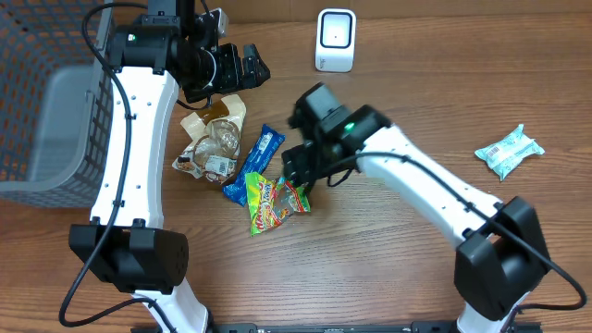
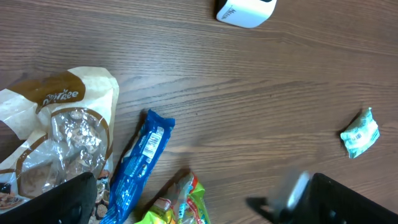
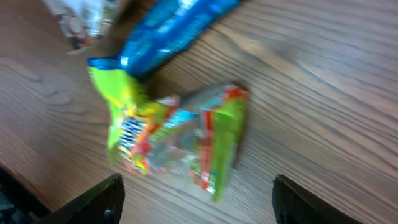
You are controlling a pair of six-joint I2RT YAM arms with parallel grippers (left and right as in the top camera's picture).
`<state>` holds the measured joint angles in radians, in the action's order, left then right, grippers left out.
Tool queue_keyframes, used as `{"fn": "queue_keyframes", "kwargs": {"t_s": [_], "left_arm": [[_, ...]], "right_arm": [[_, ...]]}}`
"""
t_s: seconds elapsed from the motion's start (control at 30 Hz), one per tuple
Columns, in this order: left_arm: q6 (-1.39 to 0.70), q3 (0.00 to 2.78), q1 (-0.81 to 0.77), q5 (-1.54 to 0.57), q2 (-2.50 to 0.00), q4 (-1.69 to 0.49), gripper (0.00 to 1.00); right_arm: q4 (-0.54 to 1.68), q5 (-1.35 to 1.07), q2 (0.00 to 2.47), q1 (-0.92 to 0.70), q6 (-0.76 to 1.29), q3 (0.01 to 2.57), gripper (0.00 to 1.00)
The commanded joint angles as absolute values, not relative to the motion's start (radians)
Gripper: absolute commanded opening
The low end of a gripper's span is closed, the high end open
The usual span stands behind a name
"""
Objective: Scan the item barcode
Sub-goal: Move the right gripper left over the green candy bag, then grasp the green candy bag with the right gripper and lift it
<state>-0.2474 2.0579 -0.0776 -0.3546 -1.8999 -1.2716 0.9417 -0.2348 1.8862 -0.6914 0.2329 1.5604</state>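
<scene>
A green and yellow candy bag (image 1: pixel 276 205) lies flat on the wooden table. My right gripper (image 1: pixel 298 174) hovers just above its upper right end, open. In the right wrist view the candy bag (image 3: pixel 177 140) lies ahead of the open gripper (image 3: pixel 199 202), with nothing between the fingers. The white barcode scanner (image 1: pixel 335 40) stands at the back of the table and shows at the top of the left wrist view as the scanner (image 2: pixel 245 11). My left gripper (image 1: pixel 242 72) is raised and wide open at the back left, holding nothing (image 2: pixel 199 211).
A blue snack bar (image 1: pixel 254 165) lies against the candy bag, and a brown and clear cookie bag (image 1: pixel 213 139) lies left of it. A teal packet (image 1: pixel 509 151) lies alone at the right. A grey mesh basket (image 1: pixel 42 120) stands at the left edge.
</scene>
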Motion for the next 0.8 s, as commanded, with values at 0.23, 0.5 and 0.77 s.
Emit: {"fn": "queue_keyframes", "kwargs": {"t_s": [0.23,0.5,0.77], "left_arm": [[-0.232,2.068,-0.072,-0.347,-1.885,-1.271,1.00],[-0.232,2.068,-0.072,-0.347,-1.885,-1.271,1.00],[-0.232,2.068,-0.072,-0.347,-1.885,-1.271,1.00]], "right_arm": [[0.887,-0.150,1.963,-0.772,0.374,1.555,0.81],[0.832,-0.278,2.016,-0.797,0.402,1.555,0.89],[0.831,-0.247,2.017,-0.806,0.435,1.555,0.84]]}}
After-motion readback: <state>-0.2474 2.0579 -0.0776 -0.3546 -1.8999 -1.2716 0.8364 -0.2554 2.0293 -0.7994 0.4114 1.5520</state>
